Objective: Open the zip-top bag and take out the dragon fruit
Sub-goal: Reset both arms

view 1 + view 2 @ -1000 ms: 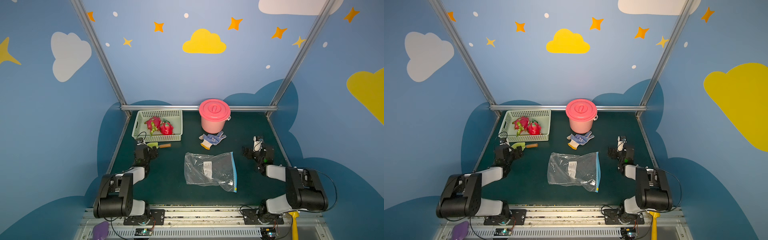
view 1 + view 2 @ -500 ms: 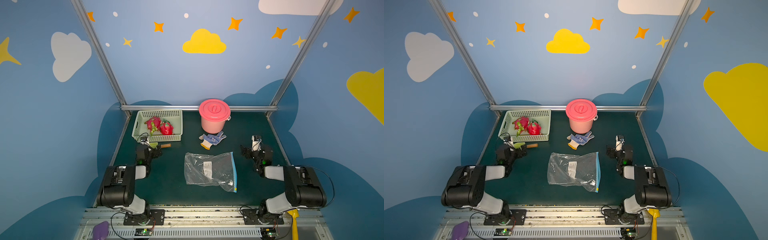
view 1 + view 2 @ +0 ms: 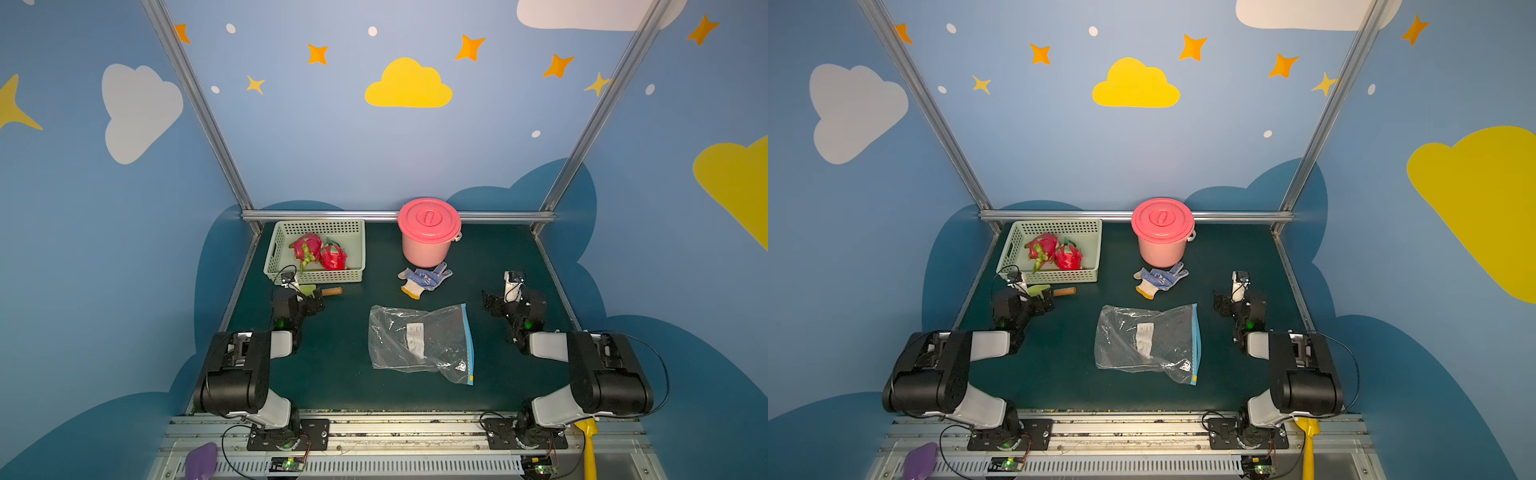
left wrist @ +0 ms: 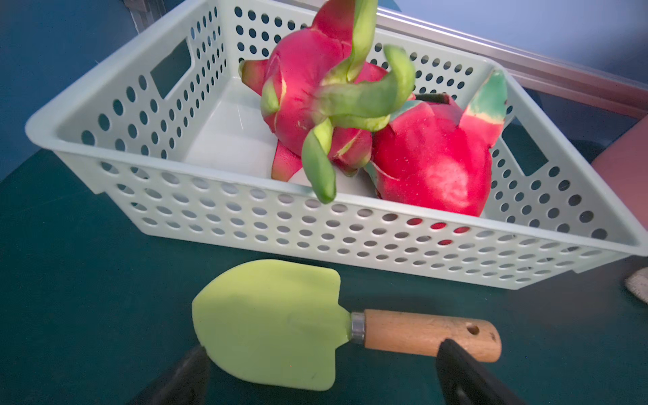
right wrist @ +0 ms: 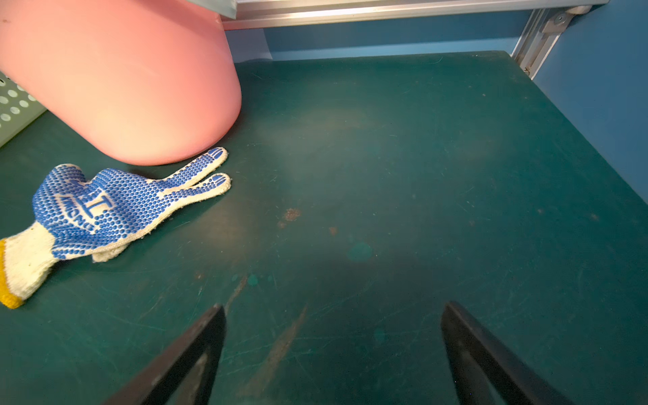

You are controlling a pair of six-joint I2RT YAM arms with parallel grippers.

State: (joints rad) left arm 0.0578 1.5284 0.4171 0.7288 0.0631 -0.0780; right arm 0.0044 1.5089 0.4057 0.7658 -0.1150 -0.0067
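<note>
Large clear crinkly zip-top bag point(image 3: 419, 340), light-blue zip strip on right-arm side, lies flat mid dark green tabletop point(image 3: 332, 374), between arms. Two pink-red dragon fruits point(image 3: 307, 247) in pale green perforated basket point(image 3: 316, 224), far left. Both tools spread wide, empty: left gripper point(image 4: 322, 349) over green-bladed trowel point(image 4: 273, 322), right gripper point(image 5: 335, 306) over tabletop.

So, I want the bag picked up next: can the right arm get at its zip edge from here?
Probably yes. The bag's zip strip faces the open, empty right claw, with only bare mat between them; the glove lies farther back, out of the way.
</note>
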